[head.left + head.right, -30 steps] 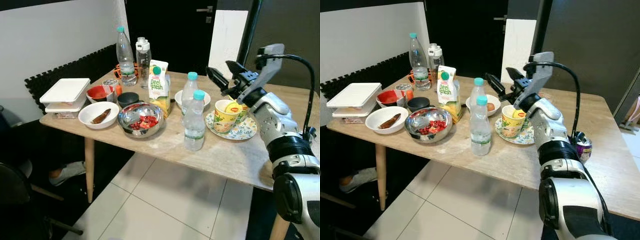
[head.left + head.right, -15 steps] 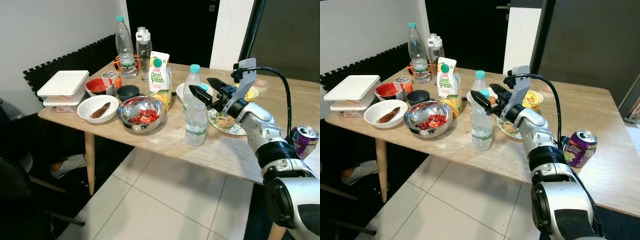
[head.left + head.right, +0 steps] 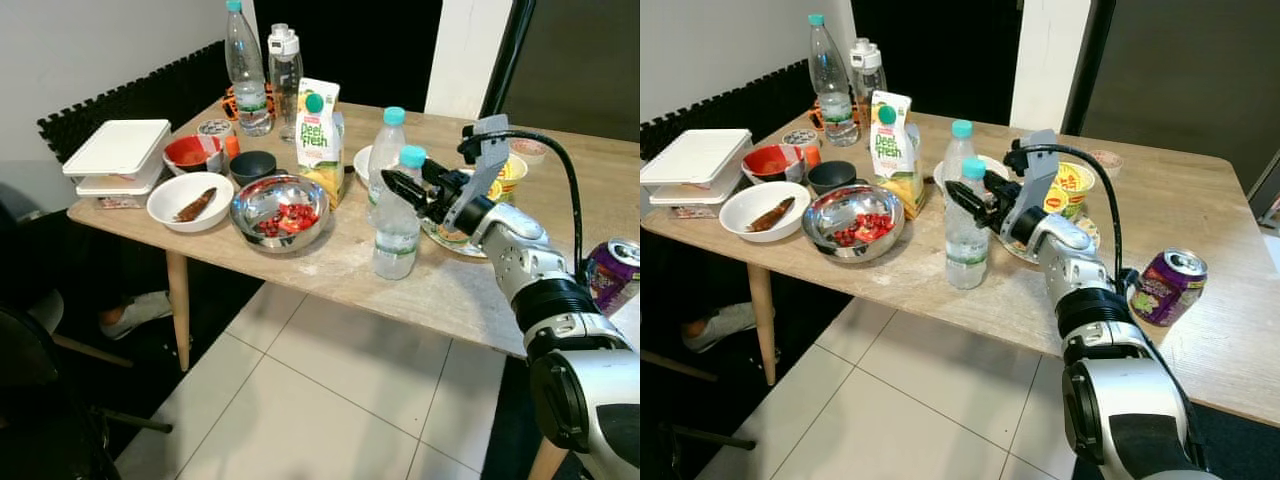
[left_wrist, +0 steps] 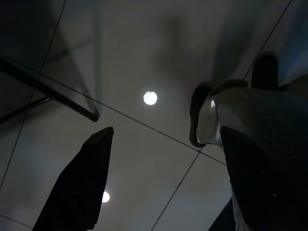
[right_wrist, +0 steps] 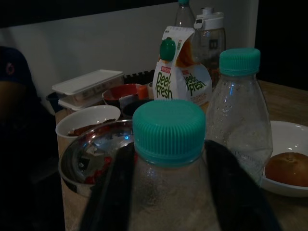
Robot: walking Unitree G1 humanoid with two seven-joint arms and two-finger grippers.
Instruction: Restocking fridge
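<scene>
Your target, the near water bottle (image 3: 966,235), stands upright on the tabletop (image 3: 940,285) close to the front edge, teal cap on, with a second water bottle (image 3: 958,160) right behind it. Your right gripper (image 3: 978,198) is at its neck, jaws spread, one black finger on each side just under the cap; the right wrist view shows both fingers flanking the shoulder, and I can't tell whether they touch the plastic yet.

Watch the height. You're gripping near the top of a tall, thin-walled bottle, so if the jaws close unevenly it could tip toward the edge or swing under the pinch when you lift. The rear bottle sits just beside the far finger; a nudge there knocks it into the white dish (image 5: 284,159) holding the brown egg.

Around them, the juice carton (image 3: 893,140) and the steel bowl (image 3: 854,220) of red pieces sit to your left, the yellow noodle cup (image 3: 1072,186) on its plate under your forearm, the purple can (image 3: 1167,287) further right. Your left gripper (image 4: 159,183) hangs idle over floor tiles, jaws apart.
</scene>
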